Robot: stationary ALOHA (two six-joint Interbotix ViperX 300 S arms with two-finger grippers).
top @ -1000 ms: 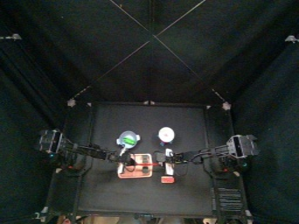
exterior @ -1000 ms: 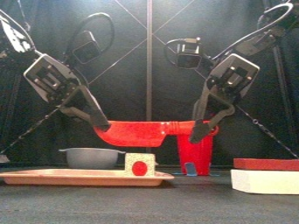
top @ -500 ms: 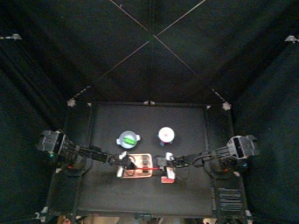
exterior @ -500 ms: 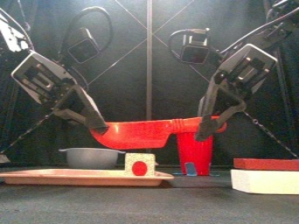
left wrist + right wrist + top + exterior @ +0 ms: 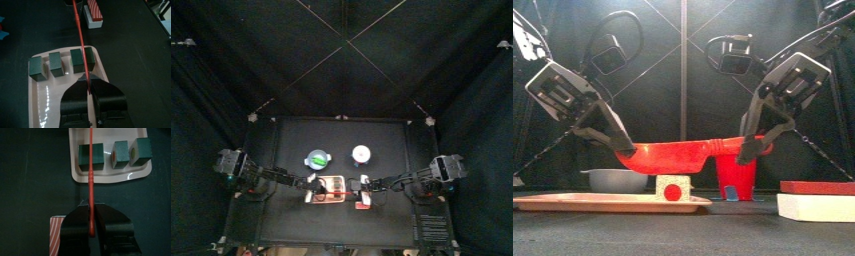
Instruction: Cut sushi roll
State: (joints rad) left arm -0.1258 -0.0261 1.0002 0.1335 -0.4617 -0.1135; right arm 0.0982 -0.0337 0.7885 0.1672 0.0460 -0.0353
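A red knife (image 5: pixel 680 155) hangs level above the tray, held at both ends. My left gripper (image 5: pixel 623 152) is shut on its left end and my right gripper (image 5: pixel 751 148) is shut on its right end. Below it a pale tray (image 5: pixel 567 202) carries the sushi pieces. One piece (image 5: pixel 673 188) shows its white end with a red centre. In the left wrist view the blade (image 5: pixel 80 40) runs edge-on over the third of three green pieces (image 5: pixel 80 60). In the right wrist view the blade (image 5: pixel 89 173) crosses the nearest piece (image 5: pixel 90 154).
A grey bowl (image 5: pixel 613 180) stands behind the tray and a red cup (image 5: pixel 738 178) to its right. A red and white box (image 5: pixel 818 200) lies at the front right. In the top view the grey bowl with a green thing in it and a white dish (image 5: pixel 361 154) sit farther back.
Both grippers, still holding the knife, have moved toward the table's front and come down a little. The knife now hangs lower over the tray.
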